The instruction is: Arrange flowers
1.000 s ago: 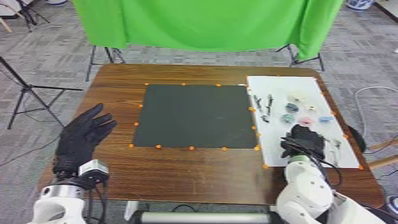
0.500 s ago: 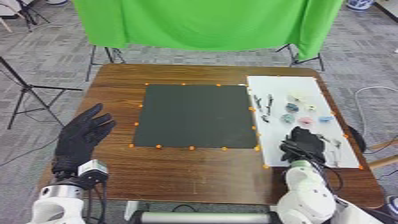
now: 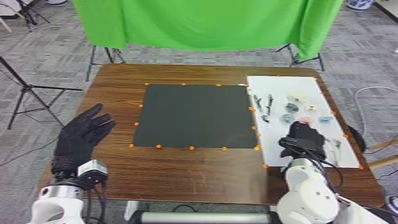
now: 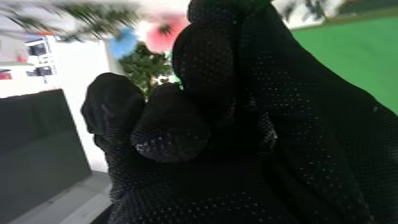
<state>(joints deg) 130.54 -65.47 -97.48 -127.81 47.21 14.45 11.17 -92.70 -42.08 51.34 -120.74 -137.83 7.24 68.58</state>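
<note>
The right hand (image 3: pixel 306 134) has advanced over the white sheet (image 3: pixel 277 84) toward the flower heads since the previous head-view frame. The left hand (image 3: pixel 82 136) has kept its position.

The pink flower (image 3: pixel 306 120) lies on the white sheet, just beyond the front of the right hand; contact cannot be confirmed. The pale blue flower (image 3: pixel 325 119) lies to its right and the grey-green flower (image 3: pixel 288 118) to its left. The dark sprigs (image 3: pixel 258 103) lie near the sheet's left edge. The dark mat (image 3: pixel 194 116) is on the brown table (image 3: pixel 169 175), left of the sheet. The left hand is at the table's left side, fingers spread and relaxed.

Step in hand, as judged: selection and pickup of a flower. Next move: carry the right hand up and left, over to the dark mat. The right hand is closed; whether it is gripping a stem cannot be determined.

The right wrist view gives close detail of leafy foliage (image 4: pixel 147 68) beside the pink and blue heads. The head view gives the layout of sheet, mat and both hands.
</note>
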